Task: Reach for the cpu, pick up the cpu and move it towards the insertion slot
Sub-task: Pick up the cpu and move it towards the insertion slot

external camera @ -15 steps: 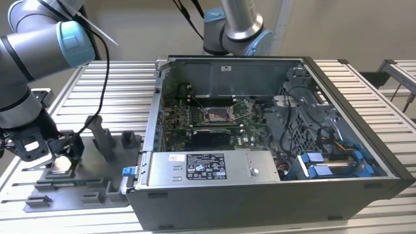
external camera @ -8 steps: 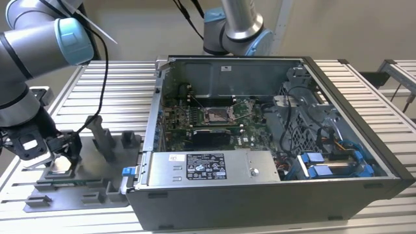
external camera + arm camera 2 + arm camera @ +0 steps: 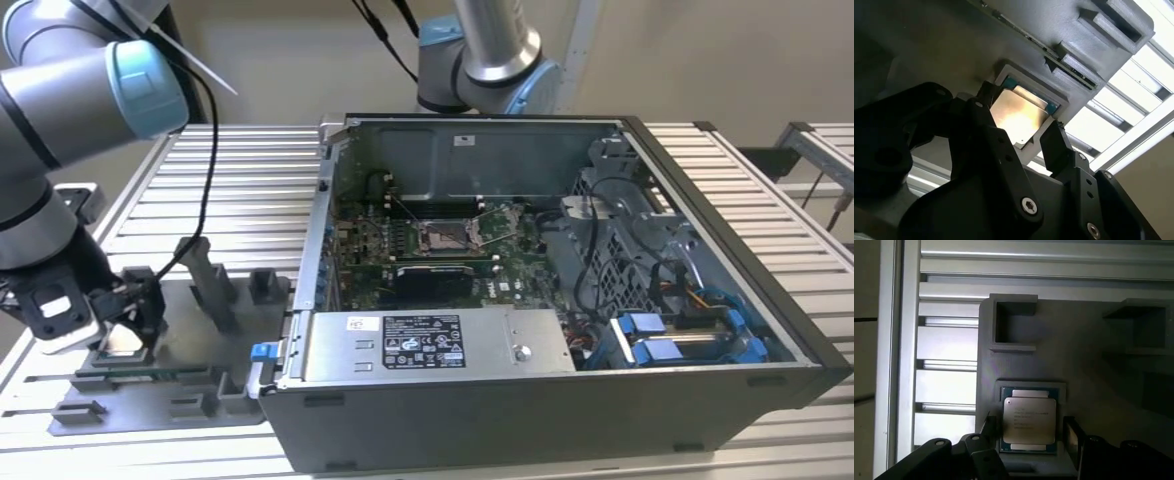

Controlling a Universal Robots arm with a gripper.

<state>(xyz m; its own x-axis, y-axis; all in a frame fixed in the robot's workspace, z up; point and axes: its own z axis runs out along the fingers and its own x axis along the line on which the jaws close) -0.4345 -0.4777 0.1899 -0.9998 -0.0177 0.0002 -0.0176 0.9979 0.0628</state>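
Note:
The cpu [image 3: 1029, 420] is a small pale metal square lying flat in a raised nest on the grey fixture plate [image 3: 174, 400]. In the exterior view the cpu [image 3: 122, 344] is at the left, just under my gripper [image 3: 112, 328]. Both wrist views show the gripper [image 3: 1030, 434] open, with one black finger on each side of the cpu [image 3: 1016, 117] and a small gap to each edge. The fingers [image 3: 1056, 145] are down at the level of the nest. The insertion slot [image 3: 445, 237], a silver-framed socket, sits on the green motherboard inside the open computer case.
The open computer case [image 3: 694, 330] stands on the exterior view's right, with its power supply [image 3: 434, 345] along the near side. Upright grey blocks [image 3: 214, 285] rise from the fixture plate beside the gripper. A second robot arm [image 3: 481, 50] stands behind the case. The table is slatted metal.

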